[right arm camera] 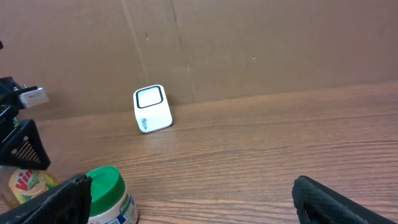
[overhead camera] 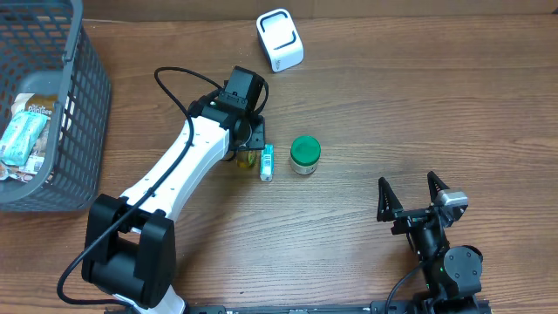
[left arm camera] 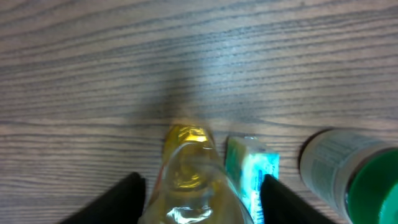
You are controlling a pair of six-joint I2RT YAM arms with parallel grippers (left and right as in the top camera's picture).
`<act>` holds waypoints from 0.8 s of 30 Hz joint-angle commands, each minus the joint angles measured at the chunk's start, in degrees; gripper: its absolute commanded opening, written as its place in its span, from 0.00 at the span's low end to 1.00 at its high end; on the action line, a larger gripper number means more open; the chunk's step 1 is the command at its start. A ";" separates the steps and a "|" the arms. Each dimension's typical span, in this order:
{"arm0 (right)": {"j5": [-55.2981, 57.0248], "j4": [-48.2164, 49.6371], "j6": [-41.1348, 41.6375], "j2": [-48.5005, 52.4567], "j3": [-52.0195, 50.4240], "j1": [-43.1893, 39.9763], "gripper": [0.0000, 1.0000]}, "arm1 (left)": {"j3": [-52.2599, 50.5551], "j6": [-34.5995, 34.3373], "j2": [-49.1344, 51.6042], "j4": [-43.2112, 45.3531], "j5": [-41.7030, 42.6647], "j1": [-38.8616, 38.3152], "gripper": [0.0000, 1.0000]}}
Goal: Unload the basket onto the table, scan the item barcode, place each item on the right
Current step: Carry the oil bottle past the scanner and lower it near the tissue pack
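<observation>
While the mesh basket (overhead camera: 91, 113) at the far left holds a pale packet (overhead camera: 22, 135) whose print is too small to read, the item that looks meant for scanning is the yellow bottle (left arm camera: 186, 155). It stands on the table (overhead camera: 392, 87) near the middle, between the jaws of the left gripper (left arm camera: 202, 186). The jaws flank it, one dark finger (left arm camera: 127, 199) just beside its left flank. Whether they are pressing it or have let go cannot be told from these views. From the right wrist the bottle's label shows red letters beginning "Vi", with the rest hidden. A slim teal-and-white box (overhead camera: 268, 162) sits hard against the bottle's right side, seemingly inside the jaw span, so a closing grip could likely pinch both or shove the box aside. A slack grip could let the smooth bottle slip or tip. The white scanner (overhead camera: 280, 39) stands well apart near the far edge, window facing up and outward. A bottle carried there with its barcode turned away would probably give no read. The green-lidded jar (overhead camera: 305, 154) stands just beside the box, close enough to be knocked by a swing of the arm. Its label carries fine print that cannot be read. At the right, the right gripper (overhead camera: 406, 180) rests with jaws spread wide and nothing between them.
</observation>
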 commanded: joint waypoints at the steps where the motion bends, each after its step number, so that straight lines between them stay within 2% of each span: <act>1: -0.33 0.31 0.00 -0.09 -0.59 -0.11 1.00 | -1.57 -0.42 0.17 -0.44 1.60 -0.07 0.76; 3: -0.33 0.33 0.00 -0.09 -0.59 -0.11 1.00 | -1.57 -0.42 0.17 -0.48 1.62 -0.07 0.90; 6: -0.33 0.31 0.00 -0.09 -0.59 -0.11 1.00 | -1.57 -0.39 0.17 -0.59 1.62 -0.07 1.00; 15: -0.33 0.31 0.00 -0.09 -0.59 -0.11 1.00 | 0.48 -0.13 0.11 -2.62 1.20 0.00 1.00; 24: -0.33 0.31 0.00 -0.09 -0.59 -0.11 1.00 | 10.45 1.79 0.11 -7.93 -0.39 0.00 1.00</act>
